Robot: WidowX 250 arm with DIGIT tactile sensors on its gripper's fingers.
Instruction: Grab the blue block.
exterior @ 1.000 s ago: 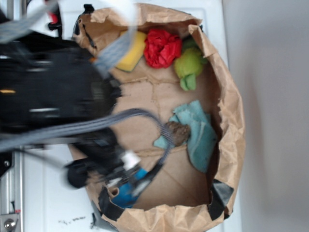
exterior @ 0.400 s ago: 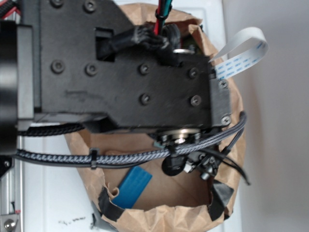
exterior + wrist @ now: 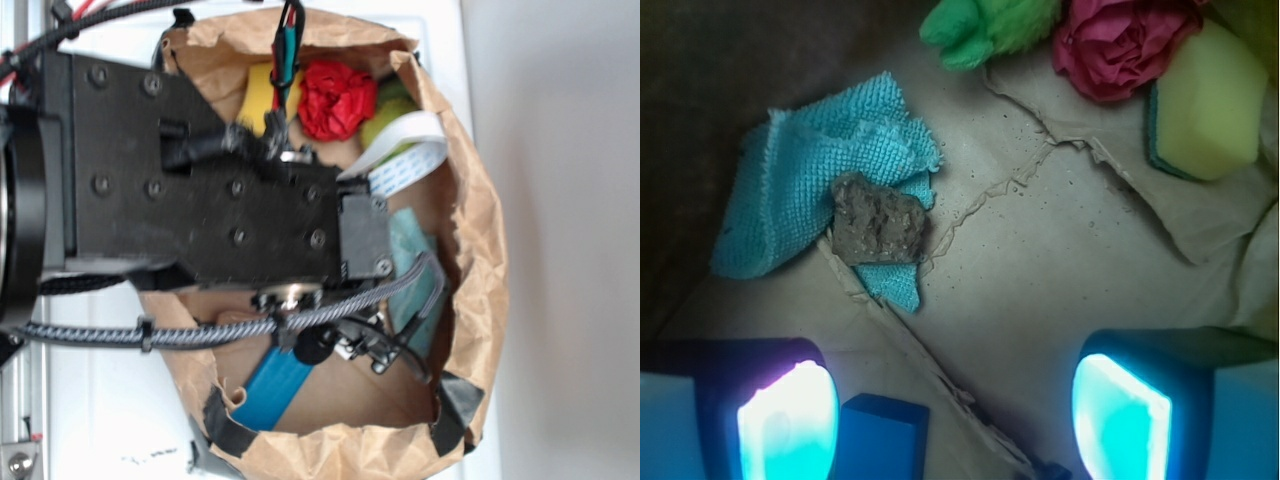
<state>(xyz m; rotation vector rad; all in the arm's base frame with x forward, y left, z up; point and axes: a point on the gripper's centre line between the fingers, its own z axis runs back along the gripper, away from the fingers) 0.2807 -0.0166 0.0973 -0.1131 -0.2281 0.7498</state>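
We see the arm (image 3: 200,190) stretched across the brown paper bag (image 3: 480,250), its black body covering most of the bag's left and middle in the exterior view, with a braided cable (image 3: 200,332) looping beneath it and a white ribbon cable (image 3: 405,160) curling off its end. The gripper (image 3: 955,420) points down into the bag, and in the wrist view its two fingers (image 3: 785,420) stand wide apart at the bottom corners of the frame, glowing cyan, with nothing between them: the claw is released.

The blue block (image 3: 880,438) lies flat on the bag's floor just beside the finger at the bottom left of the wrist view, on that finger's inner side, only its upper end showing. In the exterior view the block (image 3: 275,390) shows as a slanted bright blue slab near the bag's lower rim, partly under the cable.

Farther off on the floor we see a teal cloth (image 3: 810,190) with a brown lump (image 3: 880,222) resting on it, a green plush toy (image 3: 985,25), a red crumpled ball (image 3: 1120,45) and a yellow sponge (image 3: 1208,100) along the far edge.
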